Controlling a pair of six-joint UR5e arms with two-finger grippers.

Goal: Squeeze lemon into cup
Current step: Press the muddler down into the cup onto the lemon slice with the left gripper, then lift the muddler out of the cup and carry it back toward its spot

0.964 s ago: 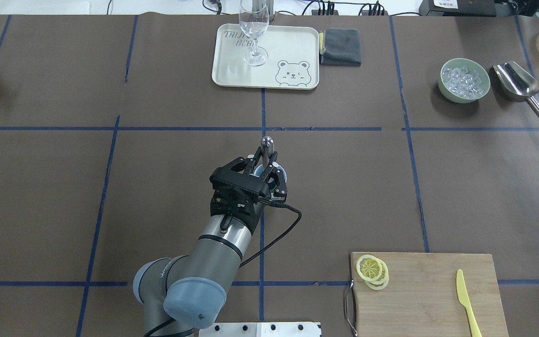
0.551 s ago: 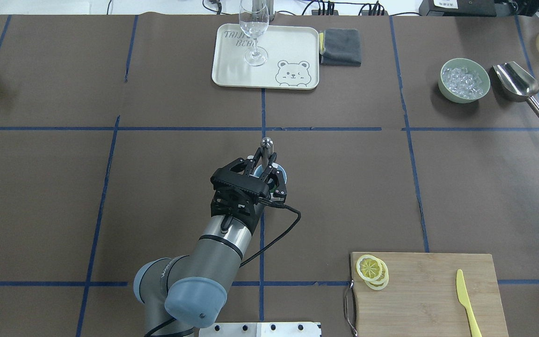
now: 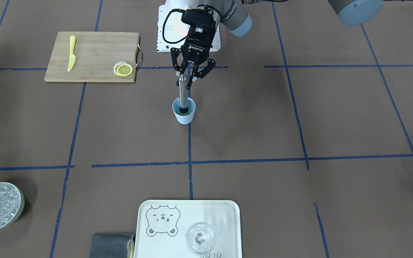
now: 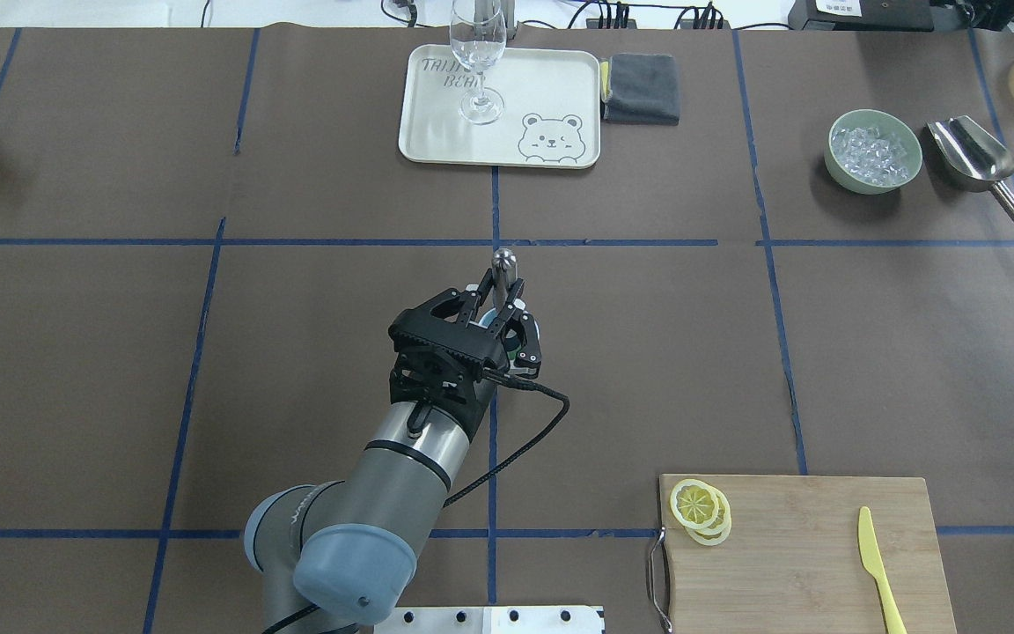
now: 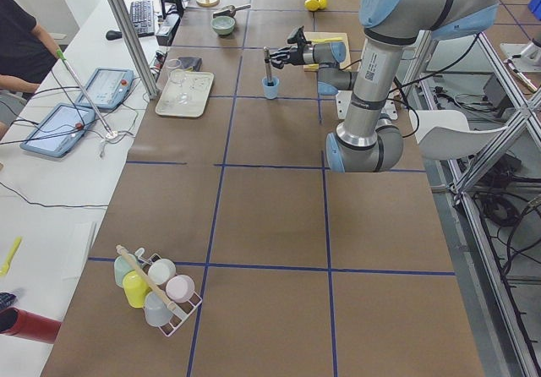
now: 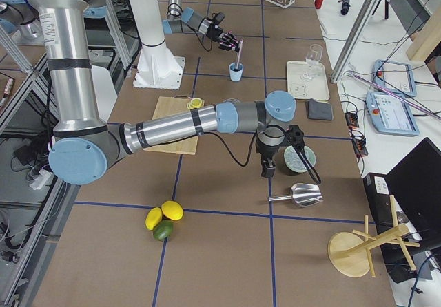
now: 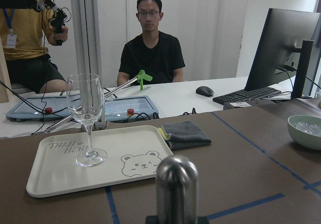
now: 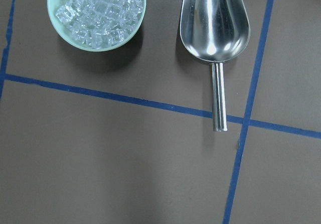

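Note:
The light blue cup [image 3: 184, 114] stands near the table's middle, with a steel muddler [image 3: 182, 91] upright in it. My left gripper [image 3: 188, 81] is shut on the muddler just below its rounded top. In the overhead view the left gripper [image 4: 498, 304] hides most of the cup [image 4: 532, 334]. The muddler's top [image 7: 176, 184] fills the bottom of the left wrist view. Two lemon slices [image 4: 697, 506] lie stacked on the cutting board's left corner, untouched. My right gripper [image 6: 269, 164] hangs near the ice bowl, far from the cup. It is open.
A wooden cutting board [image 4: 806, 555] with a yellow toy knife [image 4: 877, 563] lies front right. A tray [image 4: 551, 79] with a stemmed glass [image 4: 478, 62] and a grey cloth [image 4: 642, 86] are at the back. An ice bowl [image 4: 874, 150] and a steel scoop [image 4: 973, 158] are at the back right.
My left gripper has risen slightly with the muddler, whose top sits a little farther up the overhead view. The lemon slices have not moved.

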